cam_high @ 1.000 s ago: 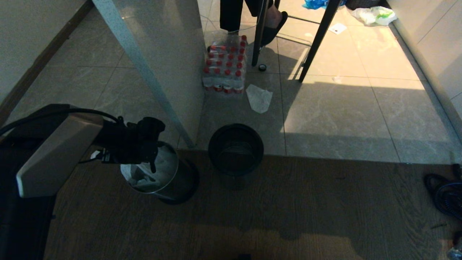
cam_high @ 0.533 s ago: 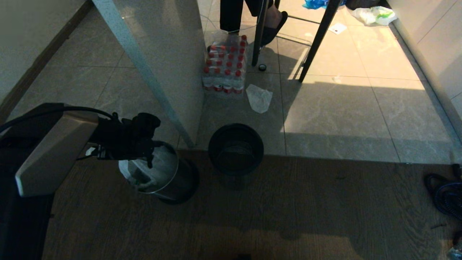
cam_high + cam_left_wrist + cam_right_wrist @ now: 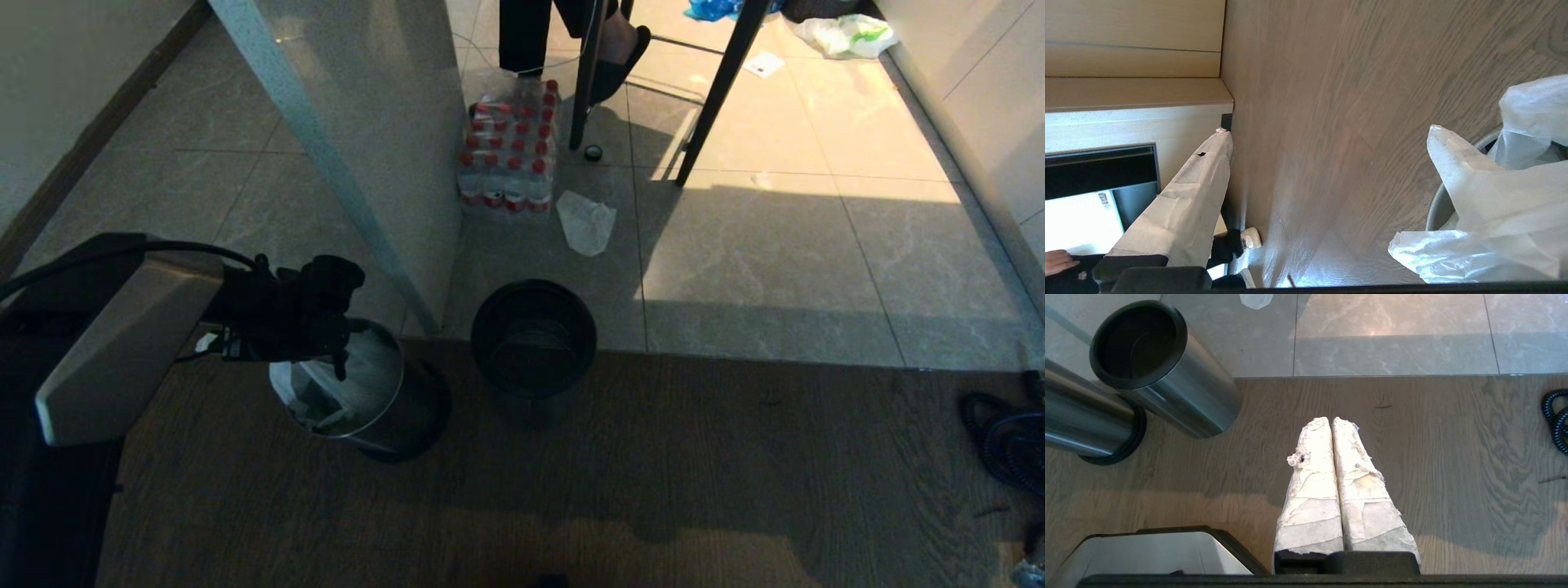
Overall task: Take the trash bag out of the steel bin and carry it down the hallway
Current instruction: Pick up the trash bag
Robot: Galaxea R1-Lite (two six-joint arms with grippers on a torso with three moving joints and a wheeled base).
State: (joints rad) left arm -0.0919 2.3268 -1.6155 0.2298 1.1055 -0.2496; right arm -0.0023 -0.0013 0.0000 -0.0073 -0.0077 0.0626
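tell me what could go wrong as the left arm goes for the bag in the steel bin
1. The left gripper has its jaws wide open, with one finger against the thin trash bag; closing there may pinch loose film rather than a handle, and it could tear.
2. The steel bin is light-looking and could tip or lift with the bag.
3. The black-rimmed steel bin stands close beside it and could be knocked.
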